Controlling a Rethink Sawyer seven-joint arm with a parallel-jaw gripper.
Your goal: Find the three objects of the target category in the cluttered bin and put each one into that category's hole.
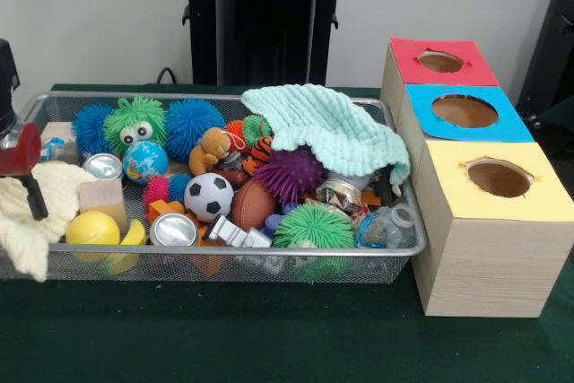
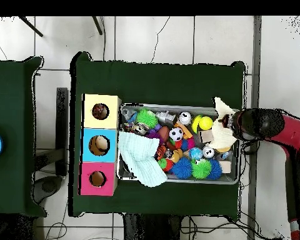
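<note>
The red and black gripper, its opening impossible to judge, hangs at the wire mesh bin's end over a cream cloth, probably limp and light, best pinched at a raised fold, well apart from the boxes' holes.

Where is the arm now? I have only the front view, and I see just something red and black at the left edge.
Observer: The red arm comes in from the side, and its black end is above the cream cloth, at the bin's end away from the boxes.
Operator: Does the mint cloth hang over the far rim?
Observer: Yes. The mint cloth lies near the corner beside the red box and spills slightly over that long rim.
</note>
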